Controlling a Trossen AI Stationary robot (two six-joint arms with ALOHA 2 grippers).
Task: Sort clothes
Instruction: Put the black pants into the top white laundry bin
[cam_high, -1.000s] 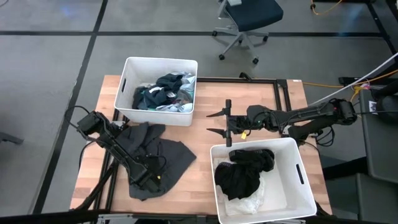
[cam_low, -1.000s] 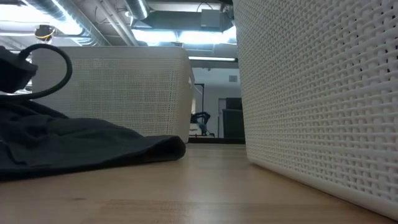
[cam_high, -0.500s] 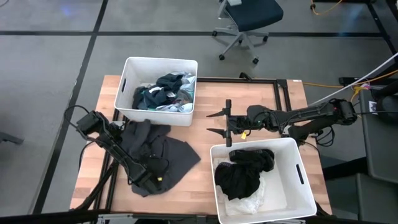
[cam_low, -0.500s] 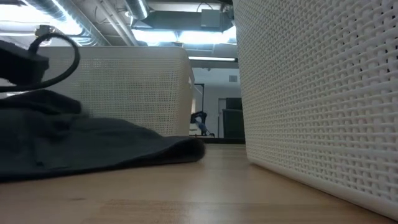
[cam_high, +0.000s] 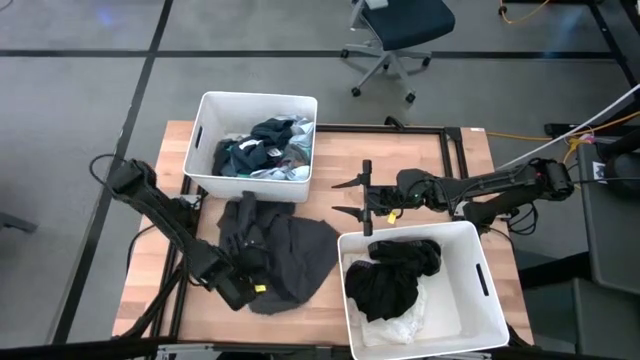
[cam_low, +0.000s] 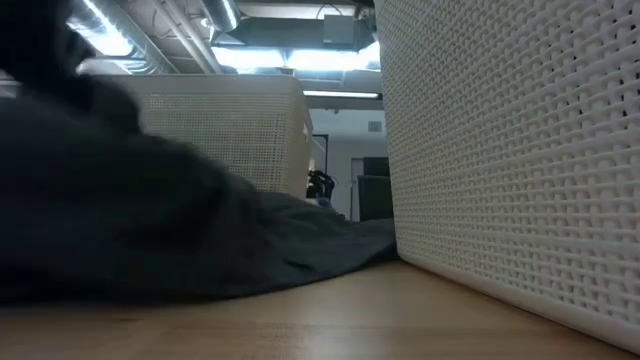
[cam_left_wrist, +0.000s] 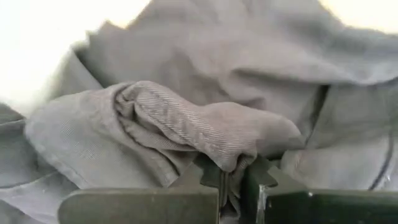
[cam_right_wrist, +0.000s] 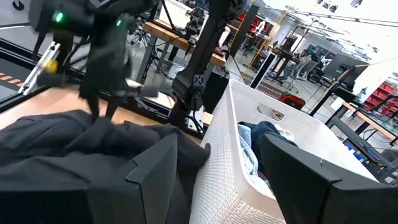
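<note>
High view: dark grey garment lies spread on the worktop between the two white bins. Left tool sits at the garment's near edge. Only the left wrist view shows the grip: left tool is nearly closed, a ribbed fold of the garment pinched between its fingers.

Low view: garment fills the left half of the picture, its edge reaching the wall of the near bin; far bin behind it. Left tool visible there, dark and blurred at the upper left.

Right tool hangs over bare worktop between the bins, fingers part open, holding nothing. Right wrist view looks past its fingers at the garment and the far bin, with the left arm above the fabric.

Far bin: heap of mixed clothes, teal, pale blue, white and dark. Near bin: black clothes over a white piece.
</note>
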